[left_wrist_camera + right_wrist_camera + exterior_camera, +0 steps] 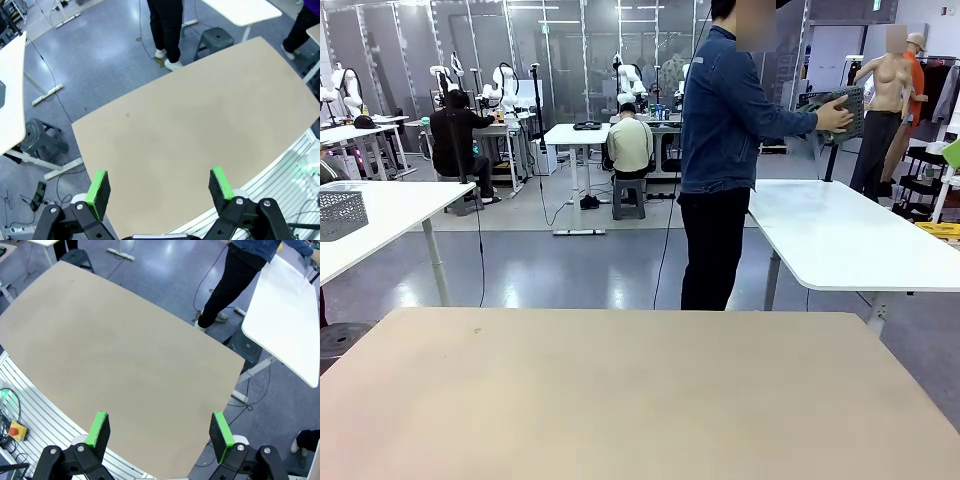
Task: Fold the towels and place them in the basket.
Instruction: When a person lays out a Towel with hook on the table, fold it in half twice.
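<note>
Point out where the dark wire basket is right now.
Front view, right side: the dark wire basket is off the tan table, held up in the person's hand above the neighbouring white table.

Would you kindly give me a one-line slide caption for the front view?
A person beyond the beige table holds the dark wire-mesh basket at chest height, turned towards a white side table.

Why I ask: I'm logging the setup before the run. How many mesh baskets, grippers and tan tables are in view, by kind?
Mesh baskets: 2, a dark basket in the person's hands, a grey basket on a white table
Open grippers: 2, left gripper, right gripper
Tan table: 1
Total: 5
</note>
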Available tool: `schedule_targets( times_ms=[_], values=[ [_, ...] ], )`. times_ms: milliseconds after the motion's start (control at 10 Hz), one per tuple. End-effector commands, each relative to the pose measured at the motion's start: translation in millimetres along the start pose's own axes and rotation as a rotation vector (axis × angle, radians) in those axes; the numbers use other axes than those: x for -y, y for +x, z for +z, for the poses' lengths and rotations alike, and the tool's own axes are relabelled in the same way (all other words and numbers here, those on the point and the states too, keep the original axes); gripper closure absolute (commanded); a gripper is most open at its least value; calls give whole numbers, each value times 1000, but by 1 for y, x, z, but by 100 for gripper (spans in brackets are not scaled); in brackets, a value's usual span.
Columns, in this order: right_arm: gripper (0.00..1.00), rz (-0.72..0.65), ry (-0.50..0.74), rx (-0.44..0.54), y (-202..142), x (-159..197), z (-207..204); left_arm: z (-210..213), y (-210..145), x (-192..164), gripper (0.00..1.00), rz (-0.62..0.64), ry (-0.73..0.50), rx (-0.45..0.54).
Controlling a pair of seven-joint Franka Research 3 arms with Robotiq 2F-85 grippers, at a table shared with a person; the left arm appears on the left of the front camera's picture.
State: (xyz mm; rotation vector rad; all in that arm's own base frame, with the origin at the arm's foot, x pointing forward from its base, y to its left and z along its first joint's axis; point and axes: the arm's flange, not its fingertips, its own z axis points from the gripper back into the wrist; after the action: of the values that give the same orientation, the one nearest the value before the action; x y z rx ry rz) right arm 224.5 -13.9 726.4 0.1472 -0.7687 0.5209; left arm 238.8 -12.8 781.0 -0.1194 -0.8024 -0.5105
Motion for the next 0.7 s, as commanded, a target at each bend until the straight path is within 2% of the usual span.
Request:
schedule_targets(
  times_ms=[0,600],
  values=[
    [0,1,1,-2,1,0,-1,0,1,0,0,-8,-6,1],
    [0,1,1,-2,1,0,-1,0,1,0,0,-8,-6,1]
  ],
)
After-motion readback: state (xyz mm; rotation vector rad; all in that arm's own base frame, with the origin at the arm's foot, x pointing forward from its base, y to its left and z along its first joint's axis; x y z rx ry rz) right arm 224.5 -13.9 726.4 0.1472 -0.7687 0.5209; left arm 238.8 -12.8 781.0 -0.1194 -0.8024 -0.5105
